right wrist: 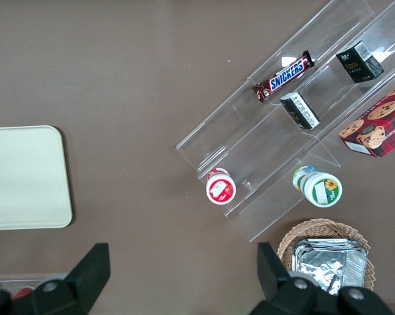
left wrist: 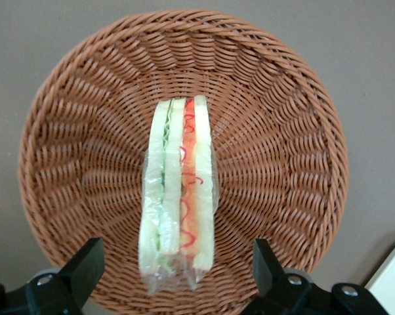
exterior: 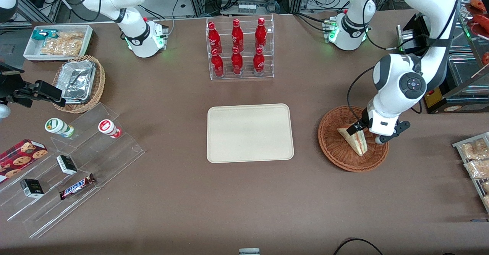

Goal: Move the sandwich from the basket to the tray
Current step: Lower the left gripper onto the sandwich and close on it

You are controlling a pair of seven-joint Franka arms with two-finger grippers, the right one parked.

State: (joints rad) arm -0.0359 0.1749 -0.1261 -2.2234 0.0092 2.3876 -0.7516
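Wicker basket (left wrist: 283, 131) holds sandwich (left wrist: 178, 190) (on edge); gripper (left wrist: 178, 275) spread above

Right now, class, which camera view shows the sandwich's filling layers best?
The left wrist view: the sandwich stands on edge in the basket, its layers facing the open gripper. The front view shows it small; the right wrist view misses it.

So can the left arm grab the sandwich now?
Probably yes. The tool hangs open right above the basket, one finger on each side of the sandwich. The sandwich stands on edge with nothing covering it, so the way down looks free.
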